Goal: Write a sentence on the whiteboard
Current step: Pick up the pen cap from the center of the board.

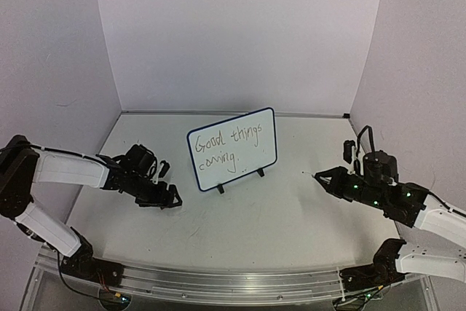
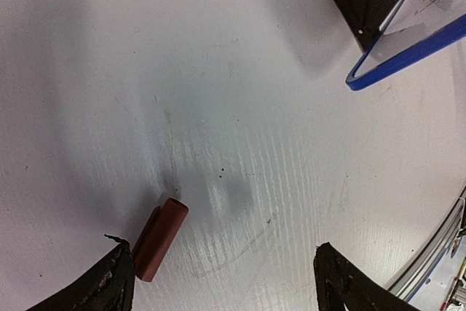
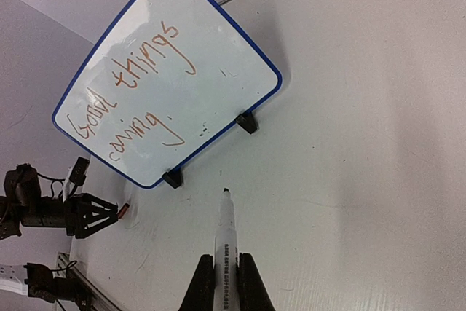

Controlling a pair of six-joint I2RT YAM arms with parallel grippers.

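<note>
Your left wrist view crops the whiteboard (image 2: 422, 34) at the top right, and the red cap (image 2: 160, 238) shows its lower end beside the left end effector (image 2: 222, 274). The marker (image 3: 226, 242) runs off the bottom of your right wrist view.

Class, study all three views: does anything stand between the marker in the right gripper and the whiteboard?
Nothing visible does. The right gripper holds the marker with its tip pointing toward the whiteboard, and only table surface lies between tip and board.
</note>
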